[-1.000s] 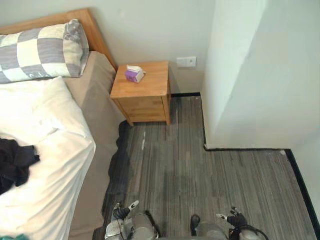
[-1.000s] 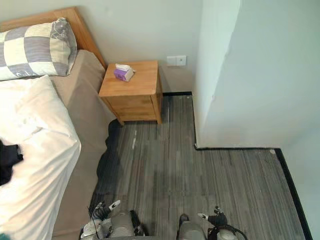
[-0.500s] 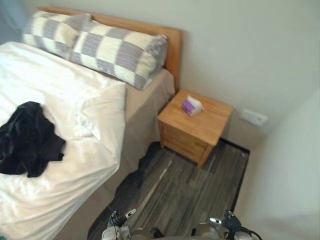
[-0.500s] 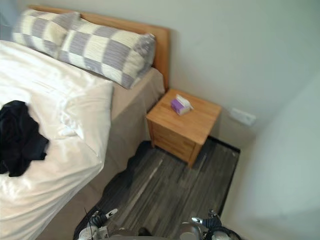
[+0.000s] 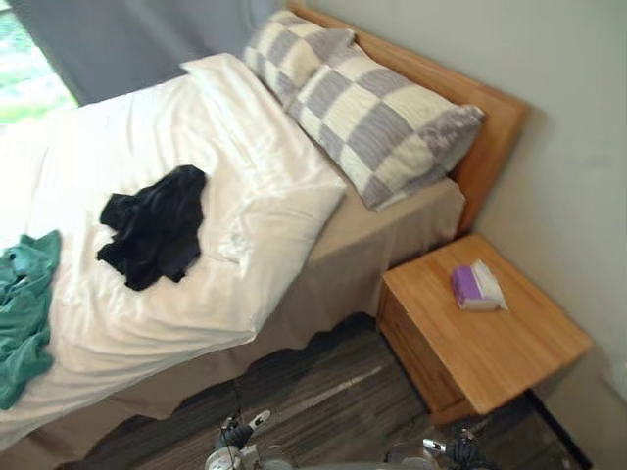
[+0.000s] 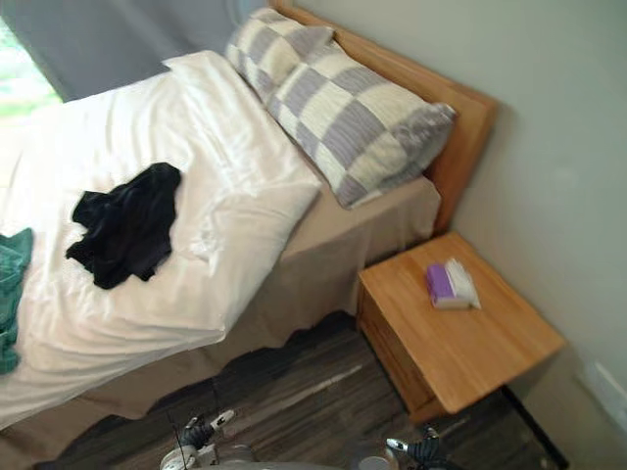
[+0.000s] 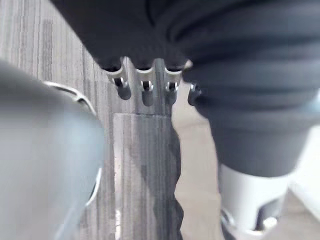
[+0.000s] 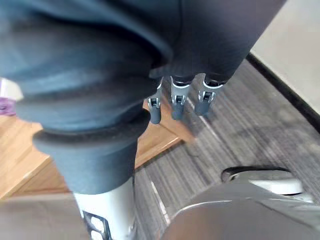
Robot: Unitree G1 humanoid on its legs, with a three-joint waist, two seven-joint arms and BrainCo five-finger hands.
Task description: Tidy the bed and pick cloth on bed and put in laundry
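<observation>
- Left eye view: the bed (image 5: 392, 240) carries a white duvet (image 5: 147, 147). A black cloth (image 5: 152, 227) lies crumpled on the duvet, mid-bed. A green cloth (image 5: 24, 313) lies on the duvet towards the view's left edge, near the black one but apart from it.
- Same view: two checked pillows (image 5: 382, 127) lean at the wooden headboard (image 5: 495, 122). A nightstand (image 5: 509, 352) stands just beside the bed, with a small purple-and-white pack (image 5: 475, 287) on top.
- Right eye view: the left robot hand (image 6: 201, 431) and right robot hand (image 6: 416, 448) hang low over the grey plank floor (image 6: 294, 392), well apart from both cloths.
- Left wrist view: the fingers (image 7: 146, 93) hang straight and relaxed, holding nothing and touching nothing. Floor and the bed's tan side lie beyond.
- Right wrist view: the fingers (image 8: 177, 102) hang loose, empty. A nightstand corner and floor lie beyond.
</observation>
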